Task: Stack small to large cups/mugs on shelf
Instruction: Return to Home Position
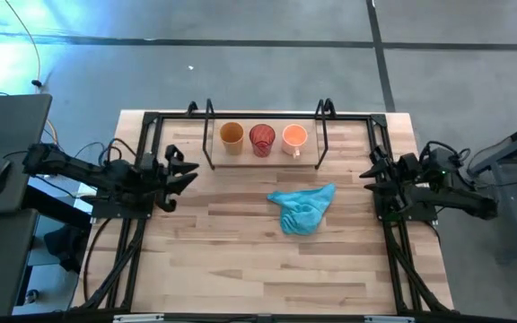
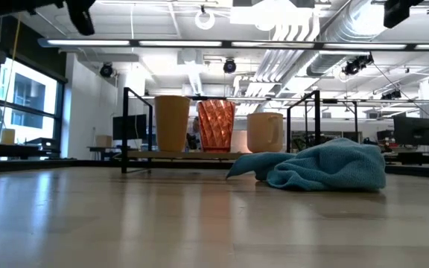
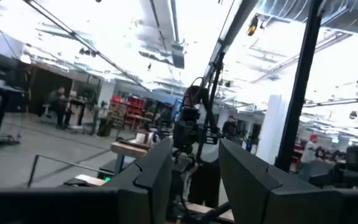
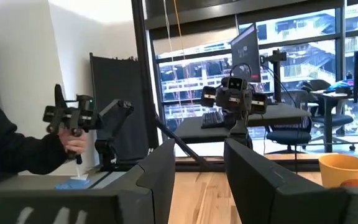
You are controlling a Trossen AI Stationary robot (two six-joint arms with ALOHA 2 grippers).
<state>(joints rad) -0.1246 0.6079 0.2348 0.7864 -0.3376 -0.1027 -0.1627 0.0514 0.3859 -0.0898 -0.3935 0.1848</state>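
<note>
Now the three cups stand in a row on the shelf [image 1: 242, 162], one arm at each side of the table [image 1: 240, 269]
The yellow-orange cup [image 1: 232, 135], the red ribbed cup [image 1: 261, 138] and the light orange mug [image 1: 294, 137] stand upright side by side on the shelf's board at the far side of the table, the red one in the middle, none set inside another. The turquoise cloth [image 1: 303, 208] lies crumpled on the table in front of the shelf, nearer the mug's end. The left gripper [image 1: 189, 170] hangs near the table's left edge, fingers spread and holding nothing; the right gripper [image 1: 367, 167] hangs near the right edge, fingers likewise apart and empty, both well apart from the cups
</note>
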